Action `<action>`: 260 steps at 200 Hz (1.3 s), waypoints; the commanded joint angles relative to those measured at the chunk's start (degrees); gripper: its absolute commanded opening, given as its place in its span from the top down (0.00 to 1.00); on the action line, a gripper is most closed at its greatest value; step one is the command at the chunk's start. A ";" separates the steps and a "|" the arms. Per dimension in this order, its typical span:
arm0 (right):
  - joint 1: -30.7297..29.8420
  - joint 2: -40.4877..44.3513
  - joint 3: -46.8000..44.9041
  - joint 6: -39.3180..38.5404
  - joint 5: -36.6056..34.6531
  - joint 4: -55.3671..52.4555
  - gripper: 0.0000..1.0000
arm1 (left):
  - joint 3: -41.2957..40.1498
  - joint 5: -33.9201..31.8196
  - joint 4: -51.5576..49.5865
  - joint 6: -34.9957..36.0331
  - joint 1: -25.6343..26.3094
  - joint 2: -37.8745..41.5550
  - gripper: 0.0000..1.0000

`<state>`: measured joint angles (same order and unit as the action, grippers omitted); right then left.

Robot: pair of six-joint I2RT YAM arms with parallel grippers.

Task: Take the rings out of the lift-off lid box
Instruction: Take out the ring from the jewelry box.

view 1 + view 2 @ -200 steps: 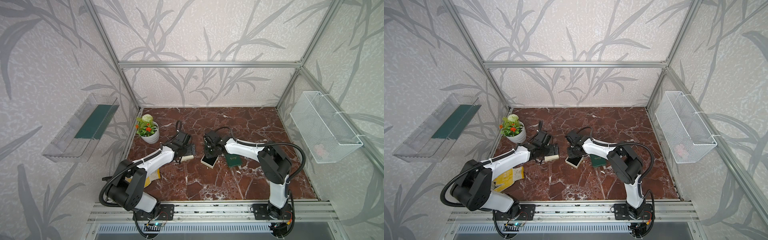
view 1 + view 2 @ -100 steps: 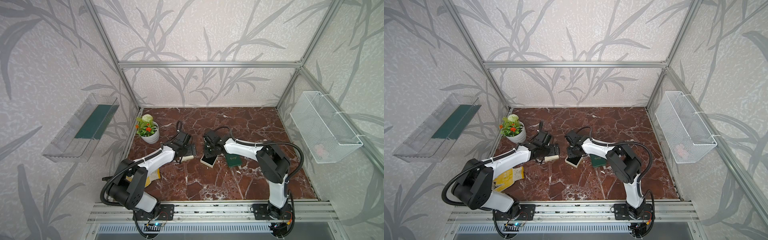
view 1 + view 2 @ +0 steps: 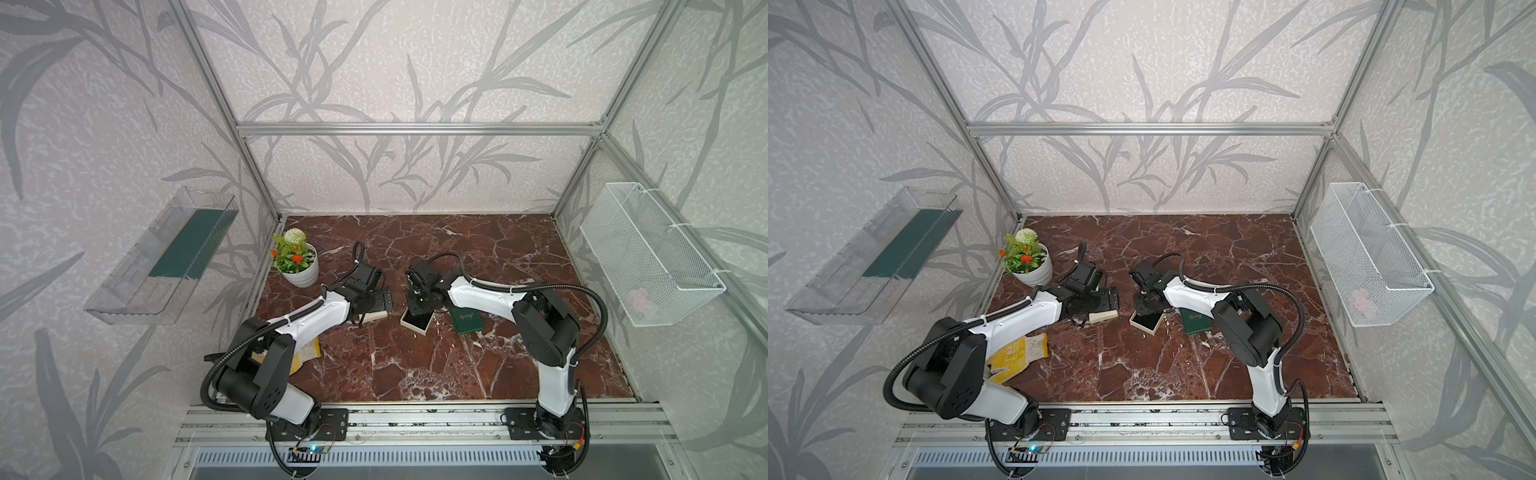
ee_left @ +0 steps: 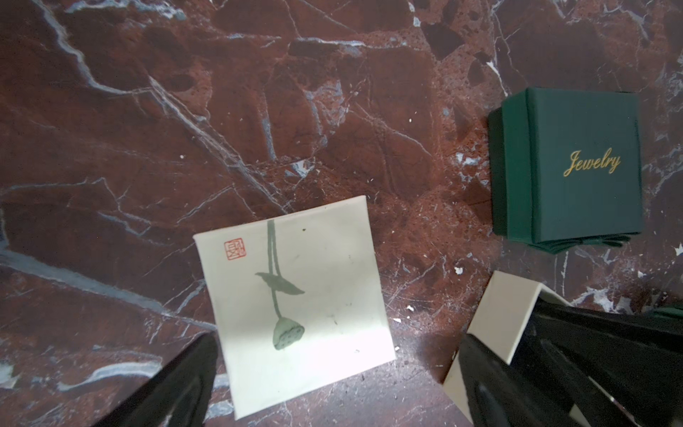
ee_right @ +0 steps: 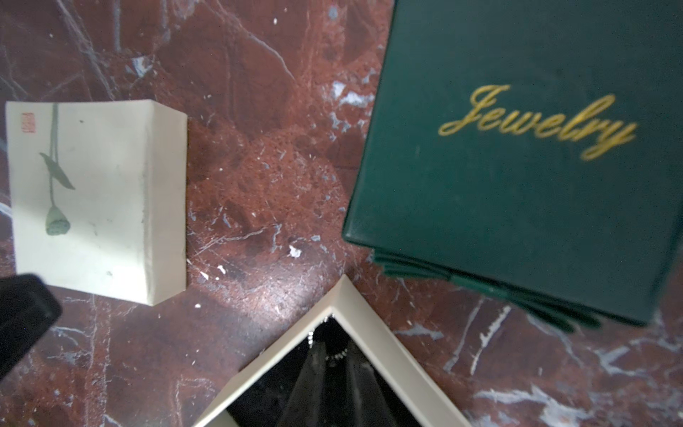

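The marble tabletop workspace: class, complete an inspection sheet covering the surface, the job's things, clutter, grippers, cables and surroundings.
Surface: red-brown marble tabletop, white specks near the boxes.
Job's things: open cream box; its lotus lid lies beside it, apart; a tiny glittering ring, blurred, shows inside.
Clutter: green Jewelry box, closed; flower pot; yellow glove.
Grippers: left gripper open above the lotus lid; right gripper inside the open cream box, jaws close together, grip unclear.
Cables: black conduit loops along each arm, clear of the boxes.
Surroundings: wire basket and clear shelf on patterned walls.
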<state>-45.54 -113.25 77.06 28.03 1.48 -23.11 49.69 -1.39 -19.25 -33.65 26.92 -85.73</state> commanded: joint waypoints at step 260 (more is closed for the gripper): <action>-2.45 -4.61 4.61 0.15 -7.97 -6.02 0.83 | -1.09 0.97 0.11 -2.04 -0.36 1.99 0.01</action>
<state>-47.75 -116.01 80.88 27.68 -5.30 -27.73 49.50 -0.30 -18.76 -34.70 26.92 -85.01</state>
